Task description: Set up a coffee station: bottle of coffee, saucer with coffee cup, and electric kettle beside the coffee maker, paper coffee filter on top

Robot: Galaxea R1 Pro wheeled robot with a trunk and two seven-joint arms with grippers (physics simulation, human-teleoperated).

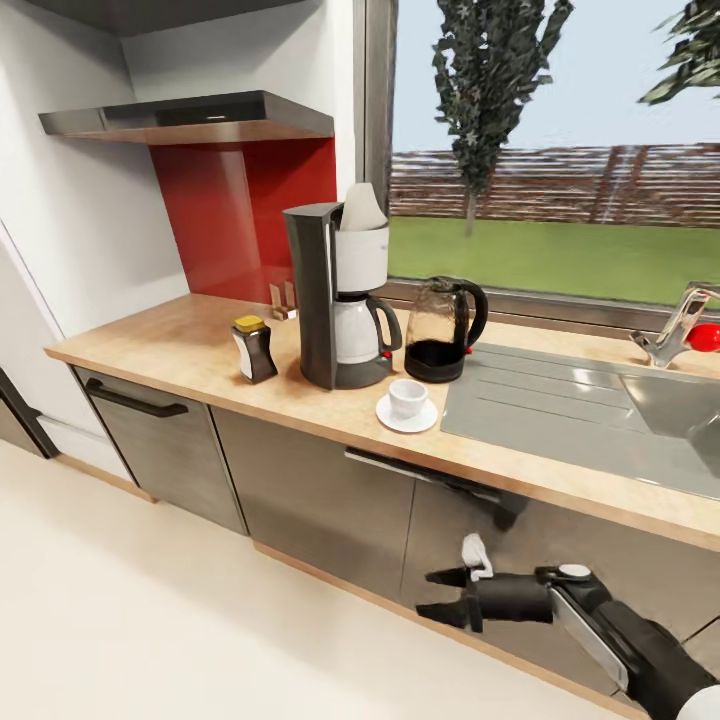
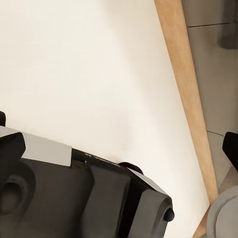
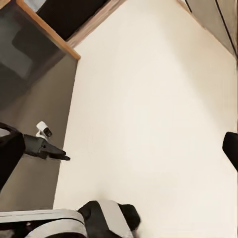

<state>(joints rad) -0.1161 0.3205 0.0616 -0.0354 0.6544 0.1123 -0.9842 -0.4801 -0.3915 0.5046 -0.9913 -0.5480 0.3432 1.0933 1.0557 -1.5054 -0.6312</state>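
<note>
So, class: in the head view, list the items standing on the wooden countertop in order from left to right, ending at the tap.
bottle of coffee → coffee maker with the paper coffee filter on top → coffee cup on its saucer → electric kettle → tap

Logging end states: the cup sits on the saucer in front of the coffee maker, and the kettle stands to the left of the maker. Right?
Not quite. In the head view the electric kettle stands right of the coffee maker, not left. The coffee cup does sit on the saucer in front.

A home kitchen: countertop [image 1: 190, 345], sink [image 1: 665, 405], probably a hood [image 1: 190, 117]
</note>
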